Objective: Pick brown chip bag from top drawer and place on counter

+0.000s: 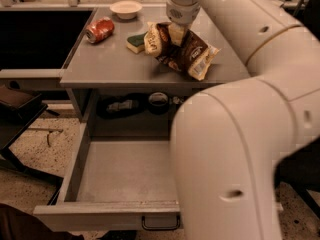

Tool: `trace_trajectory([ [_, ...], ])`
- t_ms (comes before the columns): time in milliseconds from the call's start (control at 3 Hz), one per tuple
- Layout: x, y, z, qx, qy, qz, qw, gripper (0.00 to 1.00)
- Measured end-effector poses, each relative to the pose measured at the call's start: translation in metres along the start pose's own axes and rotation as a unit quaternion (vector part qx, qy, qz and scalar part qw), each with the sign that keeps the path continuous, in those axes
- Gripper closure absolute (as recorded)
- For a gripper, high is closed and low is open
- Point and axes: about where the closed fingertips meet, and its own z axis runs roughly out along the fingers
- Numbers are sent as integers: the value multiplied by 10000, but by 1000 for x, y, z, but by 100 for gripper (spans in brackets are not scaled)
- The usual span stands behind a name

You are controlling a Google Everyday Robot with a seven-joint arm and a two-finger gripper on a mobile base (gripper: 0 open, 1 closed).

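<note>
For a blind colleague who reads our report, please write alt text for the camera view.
The gripper holds the brown chip bag over the counter, beside a sponge, a red soda can and a white bowl. Below, the top drawer stands open, partly hidden by the robot's arm.

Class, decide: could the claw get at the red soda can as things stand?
Probably not yet: the claw, above the counter, is shut on the brown chip bag. Once it lets go, the way to the red soda can looks free but for the sponge between.
</note>
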Motion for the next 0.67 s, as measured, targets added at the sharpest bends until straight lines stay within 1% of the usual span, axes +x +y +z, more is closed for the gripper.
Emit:
trace_trajectory([
  [333, 7, -17, 27, -188, -20, 324, 9993, 100],
  [667, 7, -17, 25, -187, -20, 325, 9993, 82],
])
